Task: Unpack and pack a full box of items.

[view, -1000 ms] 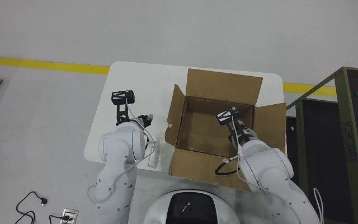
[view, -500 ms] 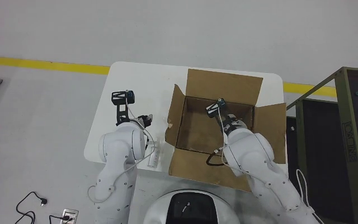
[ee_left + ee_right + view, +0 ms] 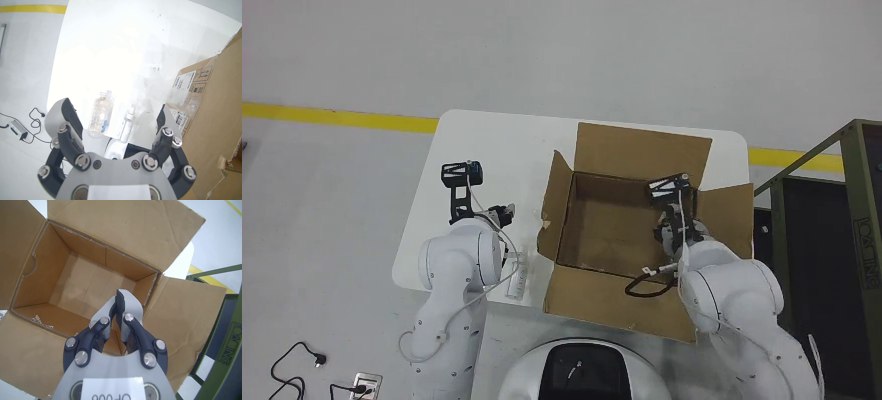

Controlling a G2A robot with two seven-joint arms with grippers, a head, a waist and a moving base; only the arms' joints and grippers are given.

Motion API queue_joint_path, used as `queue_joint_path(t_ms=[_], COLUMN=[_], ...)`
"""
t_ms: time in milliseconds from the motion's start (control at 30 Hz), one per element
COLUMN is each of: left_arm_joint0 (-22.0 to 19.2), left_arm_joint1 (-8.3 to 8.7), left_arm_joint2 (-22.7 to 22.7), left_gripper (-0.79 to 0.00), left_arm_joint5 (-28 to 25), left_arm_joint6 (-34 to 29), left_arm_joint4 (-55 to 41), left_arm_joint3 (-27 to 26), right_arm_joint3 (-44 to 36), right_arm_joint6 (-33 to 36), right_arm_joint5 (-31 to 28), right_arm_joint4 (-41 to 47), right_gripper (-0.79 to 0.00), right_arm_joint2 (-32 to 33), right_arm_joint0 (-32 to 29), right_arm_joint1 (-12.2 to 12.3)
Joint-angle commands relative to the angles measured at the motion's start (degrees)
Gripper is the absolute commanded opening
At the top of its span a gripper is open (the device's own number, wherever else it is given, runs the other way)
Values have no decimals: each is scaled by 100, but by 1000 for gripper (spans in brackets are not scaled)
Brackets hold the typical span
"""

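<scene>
The right gripper (image 3: pixel 117 297), closed tight, hangs over the right side of the open cardboard box (image 3: pixel 121 222), its flaps spread.

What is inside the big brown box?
Nothing much: the box shows a bare cardboard floor, plus a few torn scraps by one wall's edge. The shut right end effector covers one corner, so that bit is hidden.

A camera mounted above the robot's arms looks straight down on the rounded white table (image 3: pixel 492 140) and the open brown cardboard box (image 3: pixel 642 150). The left wrist camera looks close past the grey-and-black left gripper (image 3: pixel 115 108) at the tabletop and the box's outer wall; the right wrist camera, just above the same box, faces down into its interior.
</scene>
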Motion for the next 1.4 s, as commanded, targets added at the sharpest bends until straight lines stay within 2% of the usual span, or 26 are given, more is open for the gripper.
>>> queue_joint_path(t_ms=[0, 267, 667, 833, 1000, 1167, 1367], left_arm_joint0=[0, 0, 0, 0, 0, 0, 0], left_arm_joint1=[0, 0, 0, 0, 0, 0, 0], left_arm_joint2=[0, 0, 0, 0, 0, 0, 0], left_gripper=[0, 0, 0, 0, 0, 0, 0], left_arm_joint5=[0, 0, 0, 0, 0, 0, 0], left_arm_joint6=[0, 0, 0, 0, 0, 0, 0], left_arm_joint4=[0, 0, 0, 0, 0, 0, 0], left_arm_joint3=[0, 0, 0, 0, 0, 0, 0], right_arm_joint3=[-148, -317, -306, -344, -379, -265, -344], right_arm_joint6=[-286, -2213, -2246, -3577, -4770, -5691, -6343], right_arm_joint5=[-17, -524, -524, -226, -628, -1051, -1097], right_arm_joint4=[257, 767, 767, 1166, 1592, 1956, 2100], right_gripper=[-785, -785, -785, -785, -785, -785, -785], right_arm_joint2=[237, 945, 946, 1114, 1370, 1668, 1978], right_arm_joint0=[-244, -1153, -1161, -1415, -1834, -2262, -2696], right_arm_joint1=[9, 59, 58, 16, 16, 24, 18])
